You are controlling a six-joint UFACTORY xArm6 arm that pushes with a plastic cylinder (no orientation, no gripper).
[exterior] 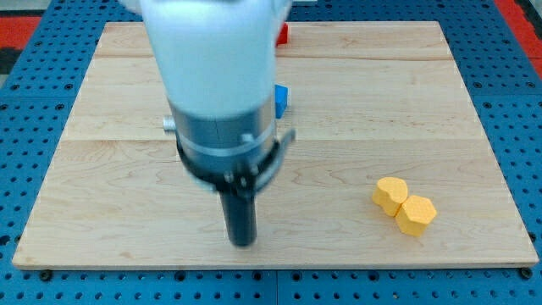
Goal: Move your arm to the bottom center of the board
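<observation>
My tip [242, 242] rests on the wooden board [356, 152] near its bottom edge, a little left of centre. The arm's white and grey body fills the upper middle of the view and hides the board behind it. A blue block [282, 99] peeks out at the arm's right side, well above the tip. A red block [284, 35] shows partly at the board's top edge. Two yellow blocks touch each other at the lower right: one [390, 195] heart-shaped and one [416, 215] hexagonal, far to the right of the tip.
A blue perforated table [508, 51] surrounds the board on all sides. The board's bottom edge lies just below the tip.
</observation>
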